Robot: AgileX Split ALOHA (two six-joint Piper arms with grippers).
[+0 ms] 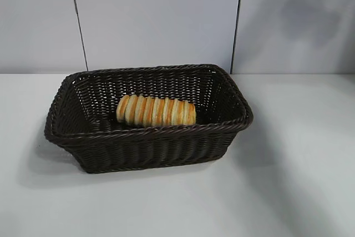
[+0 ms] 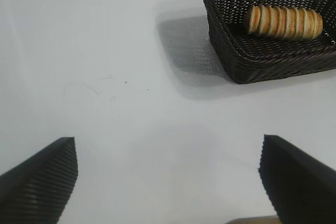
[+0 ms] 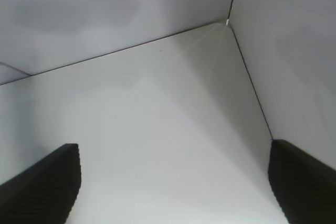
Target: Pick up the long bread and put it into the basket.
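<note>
Already the long bread (image 1: 156,111) lies in the basket (image 1: 147,134); light, squashy, best held mid-length; both my grippers (image 2: 168,182) (image 3: 173,182) gape wide, empty

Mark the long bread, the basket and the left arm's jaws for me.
long bread (image 1: 156,111): exterior view, middle of its ridged top.
basket (image 1: 166,131): exterior view, near braided rim.
left gripper (image 2: 168,179): left wrist view, midway between its open jaws.

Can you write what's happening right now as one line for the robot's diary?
long bread: lying inside basket | left end effector: open, empty, over bare table | right end effector: open, empty, away from basket
</note>
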